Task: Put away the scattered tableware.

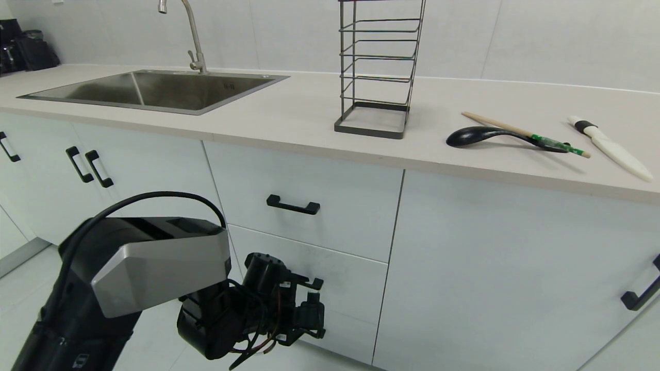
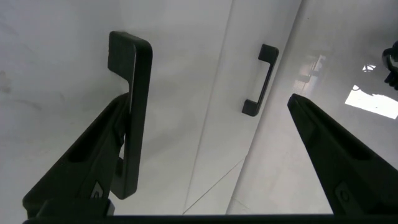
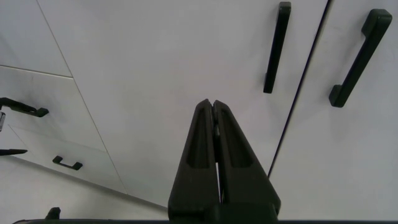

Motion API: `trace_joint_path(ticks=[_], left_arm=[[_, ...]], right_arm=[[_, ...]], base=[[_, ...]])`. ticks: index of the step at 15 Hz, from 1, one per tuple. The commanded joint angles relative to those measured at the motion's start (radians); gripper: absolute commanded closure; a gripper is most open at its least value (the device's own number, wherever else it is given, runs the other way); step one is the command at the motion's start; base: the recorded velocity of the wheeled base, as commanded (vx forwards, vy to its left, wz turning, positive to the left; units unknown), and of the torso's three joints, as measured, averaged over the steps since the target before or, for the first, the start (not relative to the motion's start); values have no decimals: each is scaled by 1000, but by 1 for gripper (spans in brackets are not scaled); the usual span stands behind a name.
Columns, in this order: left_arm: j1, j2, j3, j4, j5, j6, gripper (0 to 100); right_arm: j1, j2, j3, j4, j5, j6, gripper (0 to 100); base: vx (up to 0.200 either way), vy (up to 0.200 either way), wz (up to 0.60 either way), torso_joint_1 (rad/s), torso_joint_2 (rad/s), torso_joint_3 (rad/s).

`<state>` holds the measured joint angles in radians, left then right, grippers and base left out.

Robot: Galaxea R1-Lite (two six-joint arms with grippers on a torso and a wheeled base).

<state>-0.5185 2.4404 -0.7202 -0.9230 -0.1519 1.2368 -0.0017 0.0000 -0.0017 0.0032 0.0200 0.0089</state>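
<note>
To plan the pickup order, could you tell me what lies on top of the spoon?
A chopstick lies across the spoon near its handle end, hiding a short stretch; the bowl is bare.

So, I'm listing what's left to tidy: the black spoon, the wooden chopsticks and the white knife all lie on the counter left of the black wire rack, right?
Wrong side. The glossy black spoon, the green-tipped wooden chopsticks and the white knife all lie on the pale counter right of the black wire rack, not left of it, as the head view shows.
</note>
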Motion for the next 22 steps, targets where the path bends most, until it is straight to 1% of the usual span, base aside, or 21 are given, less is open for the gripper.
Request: trace_joint_path(ticks=[1, 3, 4, 7, 9, 10, 11, 12, 14, 15, 16, 17, 18, 19, 20, 22], left_arm=[[0, -1, 33, 4, 2, 0, 0], [0, -4, 70, -8, 28, -2, 0], [0, -4, 85, -34, 35, -5, 0], [-2, -4, 119, -74, 37, -33, 0], [-2, -4, 142, -108, 37, -34, 0], [-2, -8, 168, -131, 37, -45, 0], [-2, -8, 168, -131, 37, -45, 0], [-6, -47, 232, -186, 37, -88, 0], [-9, -139, 314, -228, 38, -123, 0], [-11, -196, 354, -229, 38, -125, 0], [-11, -196, 354, -229, 38, -125, 0], [-14, -350, 444, -226, 38, -126, 0], [-14, -356, 447, -226, 38, -128, 0], [-15, -469, 495, -217, 37, -131, 0], [-15, -563, 524, -206, 26, -149, 0], [-15, -641, 532, -203, -5, -158, 0]], right_arm=[[0, 2, 0, 0, 0, 0, 100], [0, 2, 0, 0, 1, 0, 100], [0, 2, 0, 0, 0, 0, 100], [0, 2, 0, 0, 1, 0, 100], [0, 2, 0, 0, 0, 0, 100], [0, 2, 0, 0, 1, 0, 100], [0, 2, 0, 0, 1, 0, 100], [0, 2, 0, 0, 0, 0, 100], [0, 2, 0, 0, 0, 0, 100], [0, 2, 0, 0, 1, 0, 100], [0, 2, 0, 0, 1, 0, 100], [0, 2, 0, 0, 0, 0, 100], [0, 2, 0, 0, 0, 0, 100], [0, 2, 0, 0, 0, 0, 100], [0, 2, 0, 0, 0, 0, 100], [0, 2, 0, 0, 0, 0, 100]], base=[[0, 0, 0, 0, 0, 0], [0, 0, 0, 0, 0, 0], [0, 0, 0, 0, 0, 0], [0, 0, 0, 0, 0, 0], [0, 0, 0, 0, 0, 0], [0, 0, 0, 0, 0, 0], [0, 0, 0, 0, 0, 0], [0, 0, 0, 0, 0, 0], [0, 0, 0, 0, 0, 0], [0, 0, 0, 0, 0, 0], [0, 0, 0, 0, 0, 0], [0, 0, 0, 0, 0, 0], [0, 0, 0, 0, 0, 0], [0, 0, 0, 0, 0, 0], [0, 0, 0, 0, 0, 0], [0, 0, 0, 0, 0, 0]])
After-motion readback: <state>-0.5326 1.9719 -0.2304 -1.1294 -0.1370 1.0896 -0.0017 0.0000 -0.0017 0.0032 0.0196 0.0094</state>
